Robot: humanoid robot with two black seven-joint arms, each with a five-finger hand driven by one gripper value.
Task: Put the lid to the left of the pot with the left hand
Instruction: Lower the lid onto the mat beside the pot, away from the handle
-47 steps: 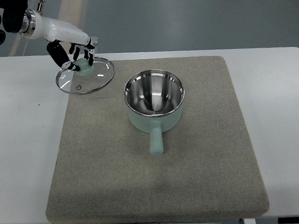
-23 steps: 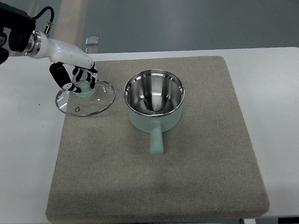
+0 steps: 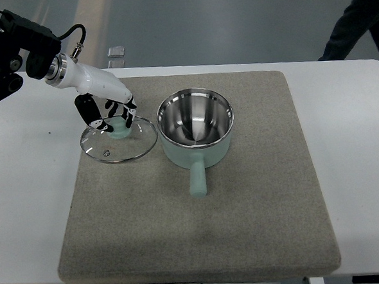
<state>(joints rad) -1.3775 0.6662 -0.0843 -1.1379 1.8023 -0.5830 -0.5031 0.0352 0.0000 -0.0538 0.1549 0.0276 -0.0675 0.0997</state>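
Note:
A glass lid with a pale green knob hangs low over the grey mat, just left of the pot. My left hand is shut on the lid's knob from above, its arm coming in from the upper left. The pot is a pale green saucepan with a shiny steel inside, and its handle points toward the near edge. The lid's right rim almost touches the pot's left wall. I cannot tell whether the lid rests on the mat. The right arm is out of view.
The mat lies on a white table. A person's dark sleeve shows at the upper right corner, beyond the table. A small clear object lies on the floor past the table's far edge.
My left hand has carried the lid from the mat's far left corner toward the near side and rightward, closer to the pot. A person's sleeve has come into view at the upper right.

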